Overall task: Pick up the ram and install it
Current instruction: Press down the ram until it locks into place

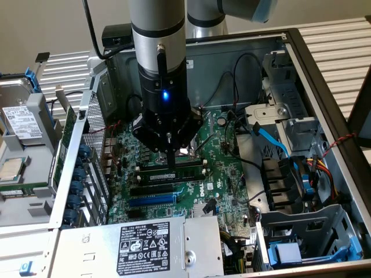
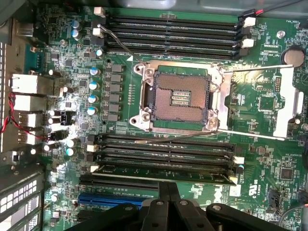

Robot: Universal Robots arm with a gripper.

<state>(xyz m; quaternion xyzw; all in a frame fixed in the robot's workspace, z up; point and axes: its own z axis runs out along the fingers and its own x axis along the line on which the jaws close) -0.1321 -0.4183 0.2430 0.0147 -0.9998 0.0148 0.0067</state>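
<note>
The ram (image 2: 159,170) is a long green stick standing in one of the black memory slots just beside the open CPU socket (image 2: 180,98). In the exterior view the ram (image 1: 188,171) lies across the motherboard under the arm. My gripper (image 2: 168,190) is shut with nothing between its fingers. Its closed tips point straight down at about the middle of the ram's top edge. Whether they press on it I cannot tell. From outside, the gripper (image 1: 172,164) hangs vertically inside the open computer case.
A blue expansion slot (image 2: 115,198) runs close alongside the ram. More black memory slots (image 2: 173,29) sit across the socket. The power supply (image 1: 145,243), loose cables (image 1: 272,139) and drive bays (image 1: 301,243) crowd the case; a hard drive (image 1: 20,121) lies outside.
</note>
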